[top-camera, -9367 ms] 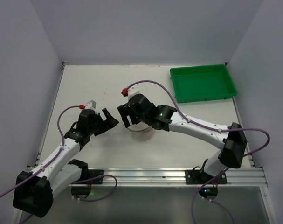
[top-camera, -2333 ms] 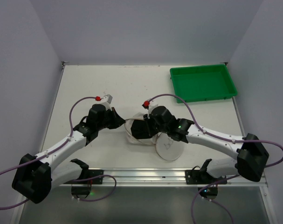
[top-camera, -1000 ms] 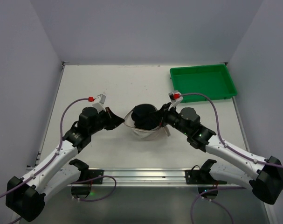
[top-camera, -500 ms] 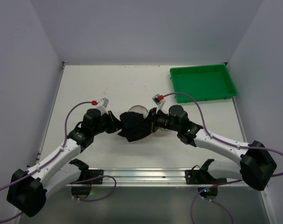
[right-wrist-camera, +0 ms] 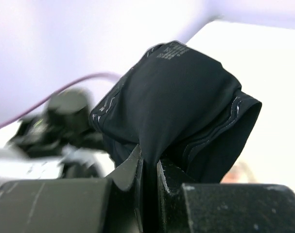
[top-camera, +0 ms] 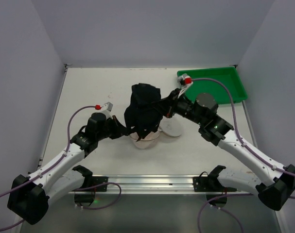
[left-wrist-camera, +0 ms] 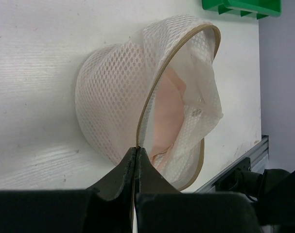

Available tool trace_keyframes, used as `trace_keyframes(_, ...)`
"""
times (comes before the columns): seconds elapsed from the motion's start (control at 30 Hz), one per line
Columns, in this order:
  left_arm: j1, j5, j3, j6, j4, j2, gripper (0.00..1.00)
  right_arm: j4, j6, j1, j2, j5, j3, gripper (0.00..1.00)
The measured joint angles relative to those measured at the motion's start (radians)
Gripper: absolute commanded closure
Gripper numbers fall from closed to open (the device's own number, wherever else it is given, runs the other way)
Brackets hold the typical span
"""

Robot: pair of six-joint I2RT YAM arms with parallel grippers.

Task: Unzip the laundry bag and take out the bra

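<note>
Jaws of the left gripper (left-wrist-camera: 137, 151) clenched on the zip rim of the laundry bag (left-wrist-camera: 113, 92); bag lies mouth-open mid-table (top-camera: 89, 92), nearer the front edge. Jaws of the right gripper (right-wrist-camera: 148, 162) clamped on the bra (right-wrist-camera: 176, 92); black cloth hangs bunched above the bag.

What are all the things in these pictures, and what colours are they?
bag: one, cream-white mesh, mid-table, unzipped
bra: one, black, held up over the bag
tray: one, green, far right corner
table: one, white, under everything
left arm: one, white and black, near left
right arm: one, white and black, near right
left fingers: two, black, shut on the bag's rim
right fingers: two, black, shut on the bra
</note>
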Motion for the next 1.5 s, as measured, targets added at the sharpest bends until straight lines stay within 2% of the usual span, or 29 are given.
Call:
trace_keyframes(0.2,0.000,-0.010,0.000,0.002,0.000,0.003,1.00,-0.134,-0.051,-0.222,-0.055,0.130,0.072,1.00)
trace_keyframes(0.4,0.000,-0.010,0.000,0.003,0.000,0.008,1.00,-0.183,-0.048,-0.495,0.008,0.215,0.144,1.00)
trace_keyframes(0.6,0.000,-0.010,0.000,0.013,0.000,0.015,1.00,-0.174,-0.016,-0.726,0.193,0.277,0.224,1.00)
trace_keyframes(0.73,0.000,-0.010,0.000,0.020,-0.001,0.018,1.00,-0.135,0.013,-0.829,0.363,0.315,0.278,1.00)
trace_keyframes(1.03,0.000,-0.009,0.000,0.027,-0.003,0.023,1.00,-0.072,0.064,-0.904,0.726,0.470,0.416,0.97)
trace_keyframes(1.13,0.000,-0.009,0.000,0.029,-0.004,0.040,1.00,-0.077,0.077,-0.909,0.832,0.492,0.486,0.89)
trace_keyframes(1.23,0.000,-0.009,0.000,0.030,-0.005,0.059,1.00,-0.103,0.097,-0.916,0.912,0.494,0.550,0.71)
trace_keyframes(1.27,0.000,-0.009,0.000,0.030,-0.005,0.066,1.00,-0.111,0.106,-0.921,0.934,0.491,0.568,0.59)
trace_keyframes(1.33,0.000,-0.008,0.000,0.030,-0.005,0.078,1.00,-0.130,0.122,-0.931,0.961,0.482,0.589,0.47)
trace_keyframes(1.37,0.000,-0.008,0.000,0.031,-0.004,0.084,1.00,-0.150,0.128,-0.937,0.968,0.481,0.599,0.33)
trace_keyframes(1.43,0.000,-0.008,0.000,0.035,-0.004,0.094,1.00,-0.176,0.137,-0.946,0.974,0.481,0.615,0.18)
trace_keyframes(1.47,0.000,-0.008,0.000,0.036,-0.004,0.097,1.00,-0.190,0.138,-0.949,0.974,0.480,0.622,0.07)
trace_keyframes(1.5,0.000,-0.008,0.000,0.037,-0.004,0.098,1.00,-0.197,0.141,-0.953,0.972,0.480,0.628,0.02)
